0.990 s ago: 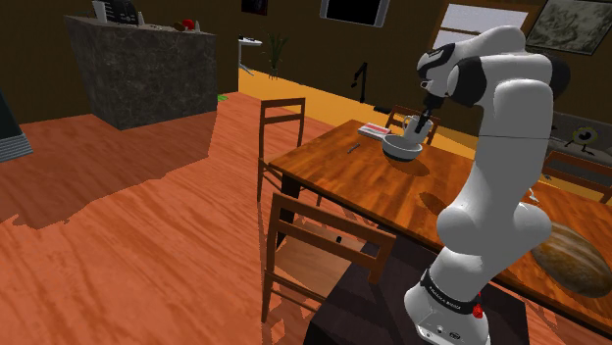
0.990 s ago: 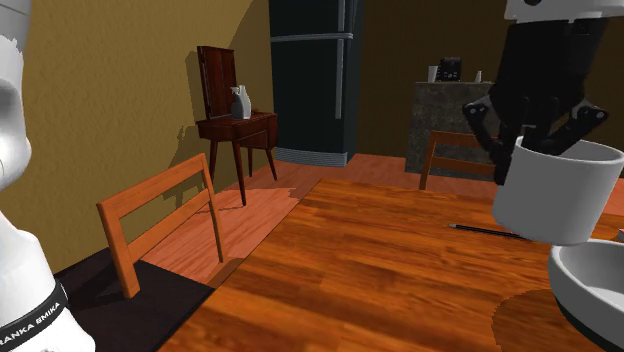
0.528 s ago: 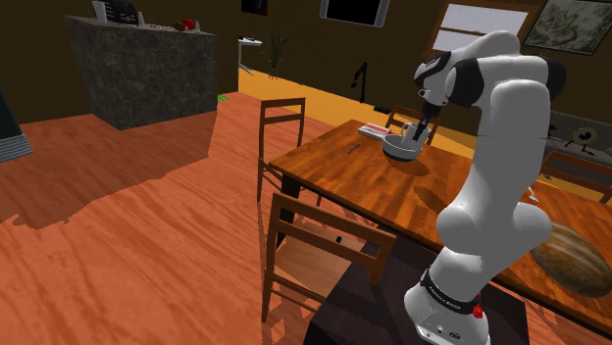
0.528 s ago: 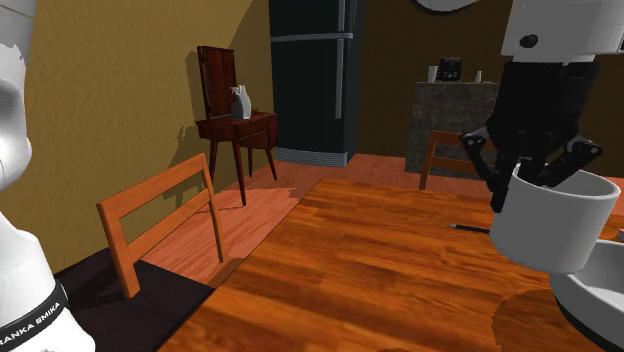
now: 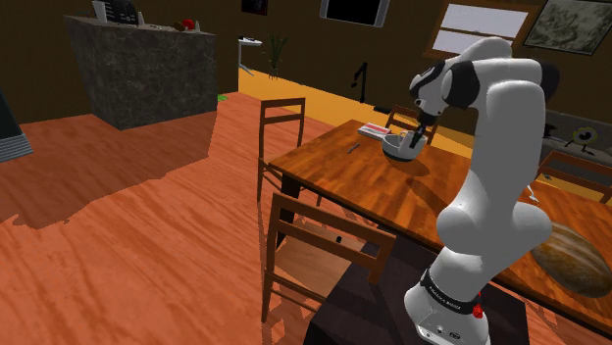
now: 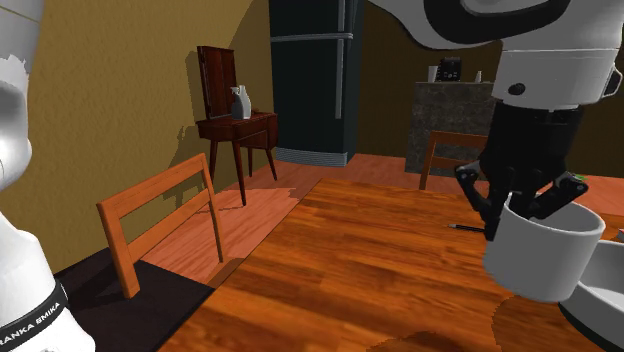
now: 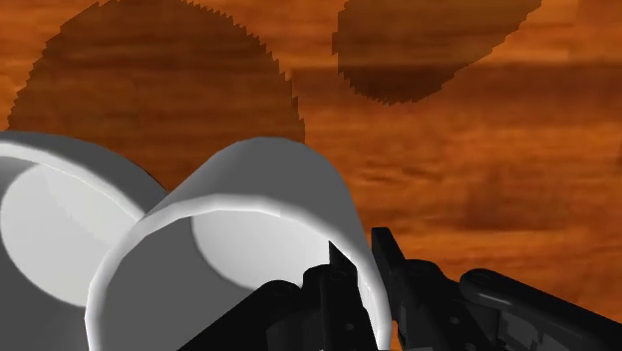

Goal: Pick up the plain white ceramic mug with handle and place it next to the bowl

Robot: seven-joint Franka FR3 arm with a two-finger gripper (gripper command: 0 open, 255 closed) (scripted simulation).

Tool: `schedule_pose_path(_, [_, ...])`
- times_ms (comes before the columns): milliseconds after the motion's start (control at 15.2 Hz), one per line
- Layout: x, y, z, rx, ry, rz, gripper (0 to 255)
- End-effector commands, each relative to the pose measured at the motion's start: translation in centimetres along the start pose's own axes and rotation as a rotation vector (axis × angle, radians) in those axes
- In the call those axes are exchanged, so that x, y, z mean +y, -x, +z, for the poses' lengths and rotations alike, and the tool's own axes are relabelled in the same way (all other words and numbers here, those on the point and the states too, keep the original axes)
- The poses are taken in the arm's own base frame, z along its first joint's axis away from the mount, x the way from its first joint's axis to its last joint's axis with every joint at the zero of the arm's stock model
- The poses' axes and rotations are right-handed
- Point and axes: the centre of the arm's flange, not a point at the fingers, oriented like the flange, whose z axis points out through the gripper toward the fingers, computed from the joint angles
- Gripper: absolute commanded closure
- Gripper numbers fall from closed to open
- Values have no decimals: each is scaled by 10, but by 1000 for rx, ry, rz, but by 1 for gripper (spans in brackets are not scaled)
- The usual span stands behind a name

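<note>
Wooden bench under the arm, fridge and a chair behind.

Mug hangs off the bench surface, by its shadow on the wood. It sits just beside the bowl, and in the second exterior view it overlaps the bowl's near rim. The jaws are closed on the mug's rim, one finger inside the wall and one outside. I can't see the handle.

Risks from here, as I judge them:
- Clearance to the bowl looks thin. In the wrist view the two rims sit almost against each other. I can't tell if they touch. A straight drop could land the mug's base on the bowl's rim or shove the bowl.
- The pinch is on one wall only, so the mug can swing or tilt in the grip. A tilted base touching down first means a tip-over.
- Letting go before the base is flat on the wood means a drop, a bounce or a roll.
- On release, the inside finger may drag the wall and topple the mug as the arm lifts.

Pen lies well apart and is no concern.
</note>
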Motion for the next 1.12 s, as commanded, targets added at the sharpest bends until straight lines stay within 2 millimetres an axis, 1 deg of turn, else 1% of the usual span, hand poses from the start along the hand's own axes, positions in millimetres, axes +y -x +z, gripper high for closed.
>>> schedule_pose_path(0, [0, 1, 10, 0, 1, 0, 255])
schedule_pose_path(858, [0, 7, 79, 0, 1, 0, 255])
schedule_pose_path(924, [0, 7, 83, 0, 1, 0, 255])
schedule_pose_path(1056, [0, 7, 83, 0, 1, 0, 255])
